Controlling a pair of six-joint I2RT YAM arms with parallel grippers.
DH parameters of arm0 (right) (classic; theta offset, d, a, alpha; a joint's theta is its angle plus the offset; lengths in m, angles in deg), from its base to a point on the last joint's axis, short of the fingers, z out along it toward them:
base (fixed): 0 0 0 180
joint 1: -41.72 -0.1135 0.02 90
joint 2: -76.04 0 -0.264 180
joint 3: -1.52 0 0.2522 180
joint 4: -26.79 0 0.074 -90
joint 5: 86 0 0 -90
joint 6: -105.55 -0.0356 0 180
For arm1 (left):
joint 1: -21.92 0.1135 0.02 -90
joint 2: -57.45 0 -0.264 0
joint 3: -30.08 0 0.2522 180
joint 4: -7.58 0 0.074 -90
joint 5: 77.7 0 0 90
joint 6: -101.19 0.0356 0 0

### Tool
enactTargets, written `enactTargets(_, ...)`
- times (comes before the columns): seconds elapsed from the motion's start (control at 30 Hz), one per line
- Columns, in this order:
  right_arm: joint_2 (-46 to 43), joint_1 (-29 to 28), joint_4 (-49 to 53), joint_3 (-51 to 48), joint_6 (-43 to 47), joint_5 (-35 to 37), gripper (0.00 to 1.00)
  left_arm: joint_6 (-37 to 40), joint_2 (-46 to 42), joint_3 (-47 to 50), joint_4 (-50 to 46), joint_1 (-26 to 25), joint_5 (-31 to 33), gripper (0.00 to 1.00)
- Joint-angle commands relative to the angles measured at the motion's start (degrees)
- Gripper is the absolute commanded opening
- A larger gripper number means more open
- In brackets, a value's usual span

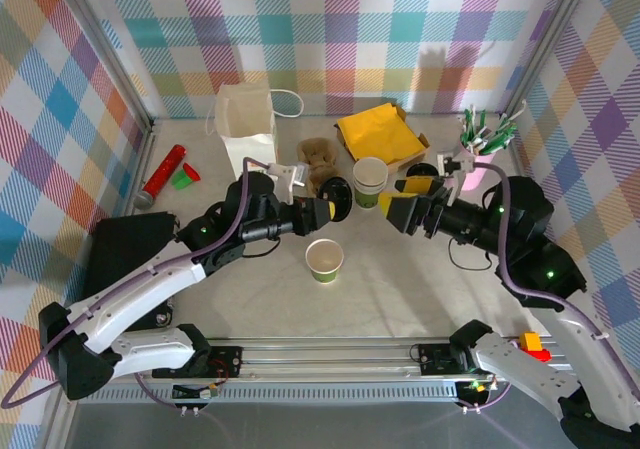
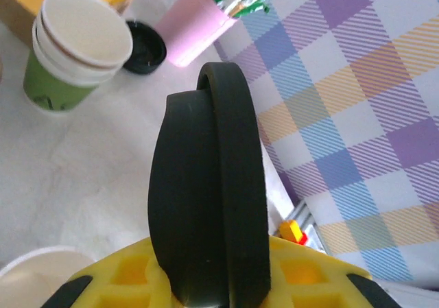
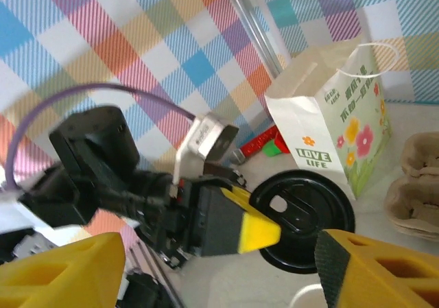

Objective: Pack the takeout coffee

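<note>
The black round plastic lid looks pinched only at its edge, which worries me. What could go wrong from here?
The left gripper clamps the round black plastic lid by its rim alone, so it may twist or slip out. The open right gripper sits close to the stacked cream-and-green paper cups; a careless reach for the lid could topple them.

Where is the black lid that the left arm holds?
In the top external view, the black lid stands on edge mid-table in the left end effector, just left of the stacked cups and beyond the single open cup.
</note>
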State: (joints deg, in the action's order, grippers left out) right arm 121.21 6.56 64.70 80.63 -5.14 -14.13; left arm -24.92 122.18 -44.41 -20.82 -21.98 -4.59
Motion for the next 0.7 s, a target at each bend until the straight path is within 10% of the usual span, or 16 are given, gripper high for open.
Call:
enactTargets(0.0,-0.5,-2.8,0.5,-3.0,11.0,3.2,0.74,-7.5,-0.9,-1.4,-3.6,3.0,-8.1,0.16)
enactTargets(0.3,1.7,-21.2,-3.3,-11.2,34.2,32.2,0.73,-14.2,-0.9,-0.1,-6.3,6.0,-11.3,0.13)
enactTargets(0.67,3.0,-32.9,-28.9,-24.0,55.5,47.0,0.76,-33.1,-4.3,5.4,-1.9,6.7,-9.0,0.13)
